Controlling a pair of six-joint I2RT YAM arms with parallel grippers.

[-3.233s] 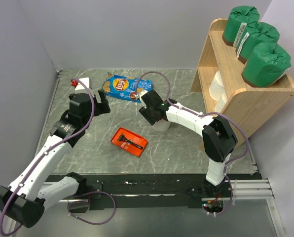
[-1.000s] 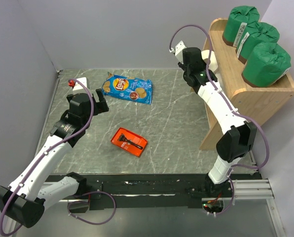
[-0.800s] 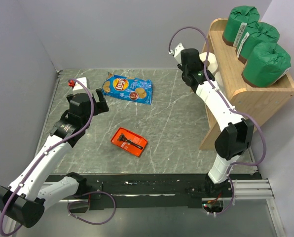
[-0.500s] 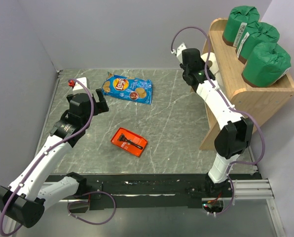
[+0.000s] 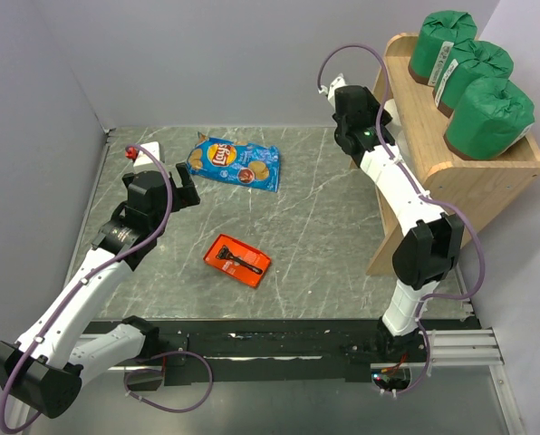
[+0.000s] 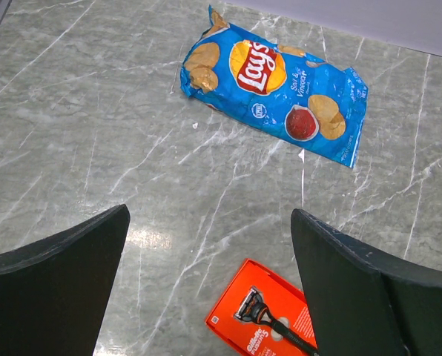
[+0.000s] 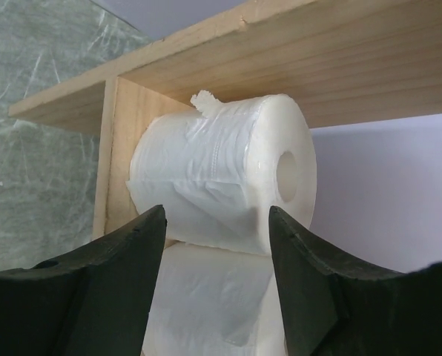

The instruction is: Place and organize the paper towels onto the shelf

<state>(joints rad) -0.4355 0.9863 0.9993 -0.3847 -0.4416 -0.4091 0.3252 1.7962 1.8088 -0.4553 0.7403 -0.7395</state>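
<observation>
At upper right, your right claw (image 7: 217,215) is a little over half open around the white roll (image 7: 221,178), which sits atop a second roll (image 7: 206,311) low in the shelf (image 7: 280,44). Whether it still grips, you cannot tell; placement looks done.

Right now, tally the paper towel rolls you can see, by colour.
Green wrapped rolls: 3
White bare rolls: 2 in view; any others are hidden
Total: 5
</observation>
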